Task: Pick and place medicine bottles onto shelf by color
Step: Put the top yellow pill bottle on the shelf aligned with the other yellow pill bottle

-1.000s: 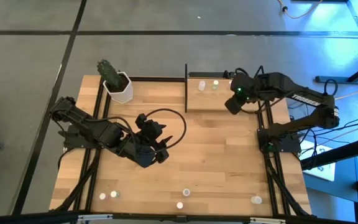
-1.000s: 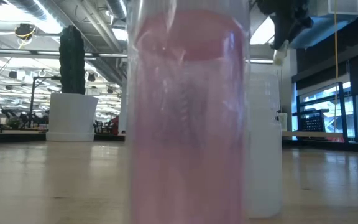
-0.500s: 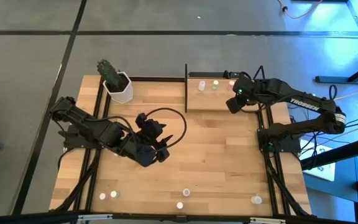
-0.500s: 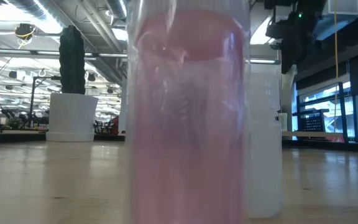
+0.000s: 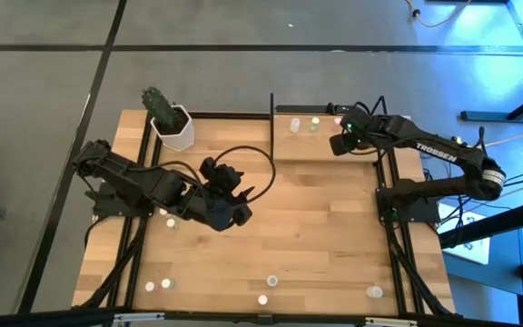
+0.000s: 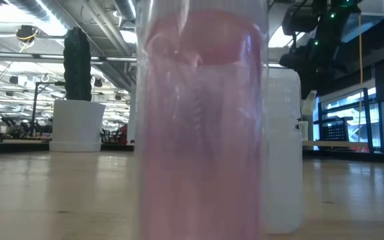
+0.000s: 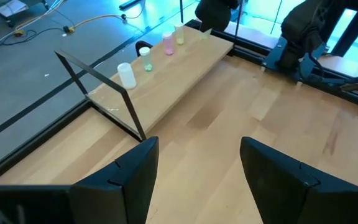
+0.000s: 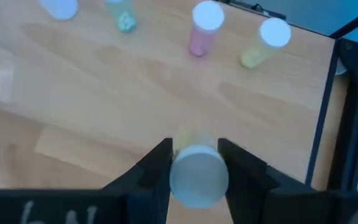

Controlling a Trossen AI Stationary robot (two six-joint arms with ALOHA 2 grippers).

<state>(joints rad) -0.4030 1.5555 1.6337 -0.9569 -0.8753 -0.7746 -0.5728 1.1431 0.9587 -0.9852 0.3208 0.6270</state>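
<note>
Wooden tabletop (image 5: 316,227), far-edge shelf (image 8: 104,93) holding four bottles. Right gripper (image 8: 194,163) above shelf, clamped on yellowish bottle (image 8: 197,174); lower it upright beside yellow bottle (image 8: 266,42). Left gripper (image 7: 194,171) half open, empty, mid-table.

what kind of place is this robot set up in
Probably a big open lab or workshop: exposed ceiling ducts and strip lights in the low view, grey concrete floor around the table, loose cables on it.
</note>
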